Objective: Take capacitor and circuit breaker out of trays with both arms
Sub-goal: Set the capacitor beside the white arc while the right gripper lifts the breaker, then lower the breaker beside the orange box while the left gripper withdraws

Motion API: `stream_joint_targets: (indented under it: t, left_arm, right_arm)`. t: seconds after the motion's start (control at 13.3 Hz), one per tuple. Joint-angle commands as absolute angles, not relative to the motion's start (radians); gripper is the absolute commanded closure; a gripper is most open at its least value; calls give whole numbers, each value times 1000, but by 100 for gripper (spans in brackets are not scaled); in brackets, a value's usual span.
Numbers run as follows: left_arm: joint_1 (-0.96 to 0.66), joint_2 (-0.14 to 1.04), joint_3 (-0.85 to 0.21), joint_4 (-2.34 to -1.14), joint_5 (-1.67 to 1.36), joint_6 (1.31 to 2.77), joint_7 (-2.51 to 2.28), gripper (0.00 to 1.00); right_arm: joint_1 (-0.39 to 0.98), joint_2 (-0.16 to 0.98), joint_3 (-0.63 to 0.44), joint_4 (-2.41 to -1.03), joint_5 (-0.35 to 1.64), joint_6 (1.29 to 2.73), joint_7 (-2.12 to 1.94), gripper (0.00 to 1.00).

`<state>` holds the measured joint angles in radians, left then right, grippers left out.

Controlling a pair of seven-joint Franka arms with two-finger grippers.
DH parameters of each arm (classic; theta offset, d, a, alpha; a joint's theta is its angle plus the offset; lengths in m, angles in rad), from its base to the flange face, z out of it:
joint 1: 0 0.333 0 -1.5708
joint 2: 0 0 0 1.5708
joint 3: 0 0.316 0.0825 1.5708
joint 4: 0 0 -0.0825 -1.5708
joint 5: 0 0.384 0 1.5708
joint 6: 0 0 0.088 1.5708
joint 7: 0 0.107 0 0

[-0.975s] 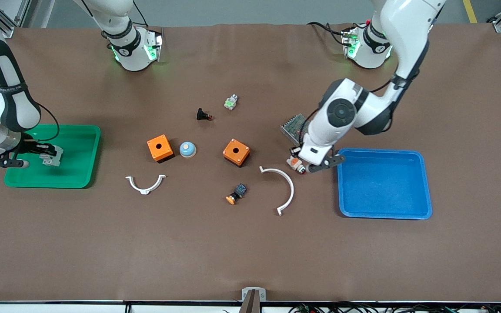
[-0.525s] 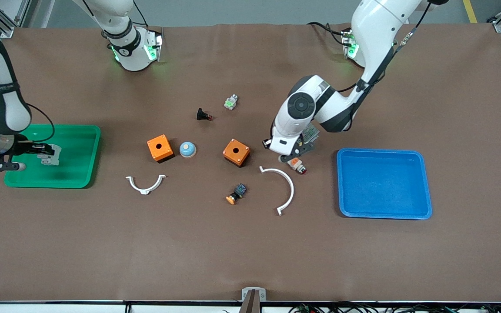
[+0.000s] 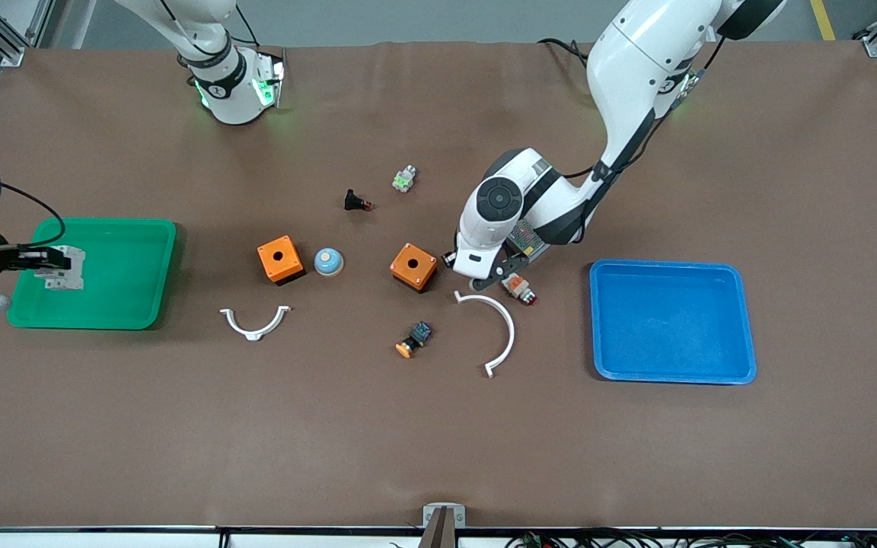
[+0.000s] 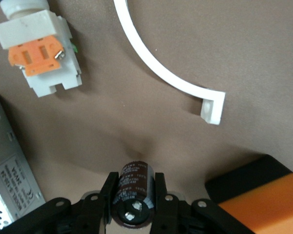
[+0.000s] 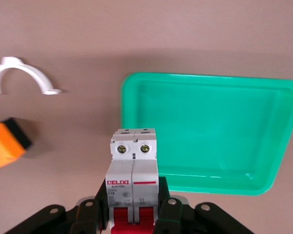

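My left gripper (image 3: 495,273) hangs low over the table between an orange box (image 3: 413,266) and the white-and-orange button (image 3: 518,287), over one end of a white arc (image 3: 501,323). In the left wrist view it (image 4: 134,187) is shut on the capacitor (image 4: 133,195), a small dark cylinder with a silvery end. The capacitor is just visible in the front view. My right gripper (image 3: 44,264) is shut on the light-grey breaker (image 3: 64,268) over the outer part of the green tray (image 3: 168,266). The right wrist view shows the gripper (image 5: 133,197), the breaker (image 5: 133,165) with red levers, and the tray (image 5: 210,126). The blue tray (image 3: 674,320) holds nothing.
A perforated metal box (image 3: 527,237) lies under the left arm. A second orange box (image 3: 280,259), a blue dome (image 3: 328,261), a black push button (image 3: 355,201), a green-white part (image 3: 403,179), an orange-capped button (image 3: 413,340) and a second white arc (image 3: 254,323) lie mid-table.
My left gripper has moved from beside the blue tray toward the orange box, carrying the capacitor. My right gripper has shifted with the breaker toward the green tray's outer edge.
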<state>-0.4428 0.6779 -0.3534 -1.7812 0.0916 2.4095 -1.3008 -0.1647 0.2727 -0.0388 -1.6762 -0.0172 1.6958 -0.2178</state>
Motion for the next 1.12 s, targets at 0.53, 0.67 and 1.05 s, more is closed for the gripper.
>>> stream_joint_targets:
  t: [0.53, 0.67, 1.05]
  left_arm:
    - [-307, 537, -337, -1750, 132, 2359, -1261, 0]
    - [-208, 456, -339, -1738, 130, 2295, -1111, 0]
    - [13, 350, -339, -1634, 132, 2016, -685, 0]
  right_arm:
    - [351, 308, -45, -1678, 135, 1802, 359, 79]
    - [418, 354, -46, -1687, 170, 1876, 382, 79]
    - [503, 449, -46, -1750, 222, 2066, 494, 79]
